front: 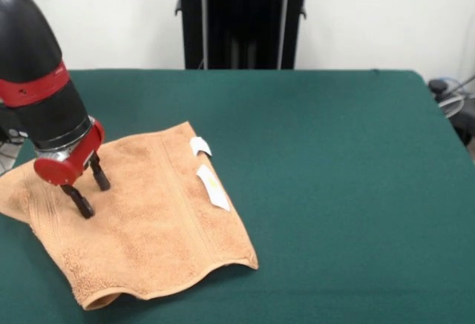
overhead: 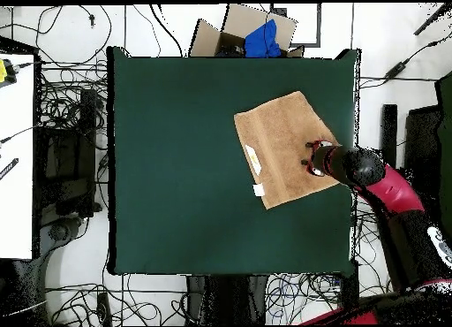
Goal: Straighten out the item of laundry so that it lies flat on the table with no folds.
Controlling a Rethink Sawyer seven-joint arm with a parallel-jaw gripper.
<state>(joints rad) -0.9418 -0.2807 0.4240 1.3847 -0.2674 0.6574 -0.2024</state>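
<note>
Front view: my gripper [front: 87, 193] spread apart, both fingertips [front: 83, 207] pressing on towel [front: 141, 224], holding nothing. Towel spreads under and right of gripper on table [front: 334, 190], near edge wavy; white tags [front: 206, 168] right of gripper.

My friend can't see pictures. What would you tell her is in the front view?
A robot arm's tool, open, presses its two black fingers down onto an orange-tan towel lying on a dark green table. The towel looks mostly flat, with a wavy near edge, one near corner curled up, and two white tags along one side.
</note>
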